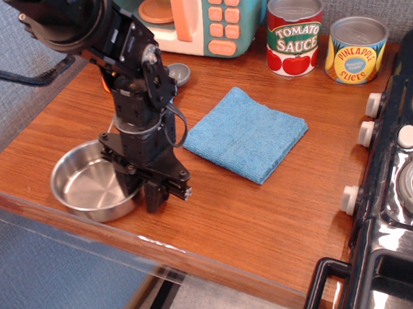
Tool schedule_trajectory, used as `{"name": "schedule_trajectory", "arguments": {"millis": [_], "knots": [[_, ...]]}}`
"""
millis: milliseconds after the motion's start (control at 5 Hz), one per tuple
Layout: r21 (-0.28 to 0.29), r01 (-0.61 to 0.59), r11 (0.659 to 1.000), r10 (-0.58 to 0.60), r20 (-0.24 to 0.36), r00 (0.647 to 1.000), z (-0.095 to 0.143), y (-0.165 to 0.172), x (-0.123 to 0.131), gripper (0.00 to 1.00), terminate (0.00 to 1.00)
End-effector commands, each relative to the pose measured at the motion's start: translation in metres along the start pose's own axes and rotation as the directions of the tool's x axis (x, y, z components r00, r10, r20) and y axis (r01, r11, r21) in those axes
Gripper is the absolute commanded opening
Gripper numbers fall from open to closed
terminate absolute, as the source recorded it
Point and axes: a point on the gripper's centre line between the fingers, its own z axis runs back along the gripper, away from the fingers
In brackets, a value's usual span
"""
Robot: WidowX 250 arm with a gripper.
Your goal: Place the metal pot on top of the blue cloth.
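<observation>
Resting near the table's front-left edge: metal pot, shallow, round, shiny steel, its inside bare and reflective, upright. Gripper, black, pointed downward, straddles the pot's right rim at its 3 o'clock, one finger inside the wall, one outside, closed narrowly onto the rim. Blue cloth, square, light-blue terry, folded flat, lies apart from the pot toward 2 o'clock. Behind it at 1 o'clock stand tomato sauce can and pineapple slices can.
</observation>
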Motion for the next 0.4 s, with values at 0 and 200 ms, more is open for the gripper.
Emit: {"name": "schedule_trajectory", "arguments": {"millis": [0, 200], "knots": [[-0.050, -0.118, 0.992, 0.119, 0.015, 0.993, 0.012, 0.012, -0.001, 0.00, 0.00], [-0.094, -0.219, 0.971, 0.225, 0.063, 0.972, 0.042, 0.010, 0.012, 0.00, 0.00]]}}
